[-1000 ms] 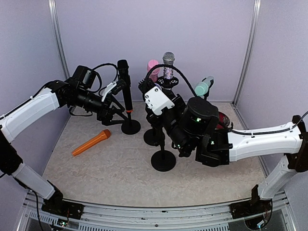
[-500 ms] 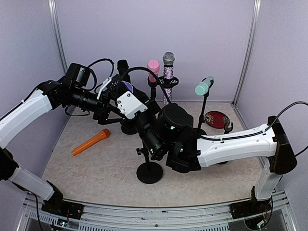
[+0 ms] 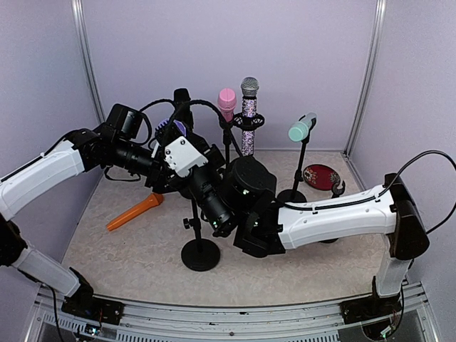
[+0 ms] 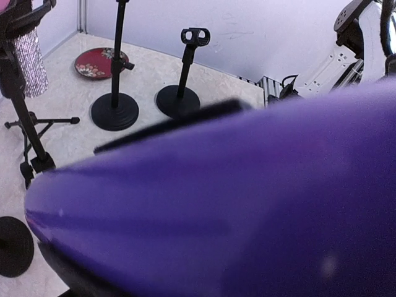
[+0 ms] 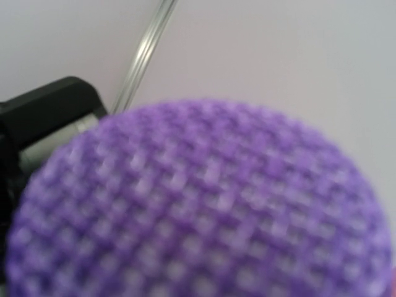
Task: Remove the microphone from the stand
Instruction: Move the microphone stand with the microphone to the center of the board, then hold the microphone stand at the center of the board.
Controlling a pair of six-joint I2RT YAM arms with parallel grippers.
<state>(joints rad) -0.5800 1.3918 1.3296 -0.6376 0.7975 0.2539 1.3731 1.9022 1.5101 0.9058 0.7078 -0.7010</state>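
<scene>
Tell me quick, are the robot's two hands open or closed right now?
Left gripper: open; the purple microphone fills its camera.
Right gripper: closed on the purple microphone.

Purple mic (image 5: 198, 204): woven purple mesh head, plain glossy purple body. Other mics: orange mic (image 3: 135, 211) on the beige speckled table (image 3: 128, 249), pink mic (image 3: 226, 100), silver glitter mic (image 3: 249, 117) w/ grey mesh head, mint-green mic (image 3: 302, 129); stands (image 3: 200, 254) all black. Plate (image 3: 320, 176) is red w/ small pale floral marks, walls (image 3: 306, 57) pale lilac, arms (image 3: 335, 217) white w/ black joints.
</scene>
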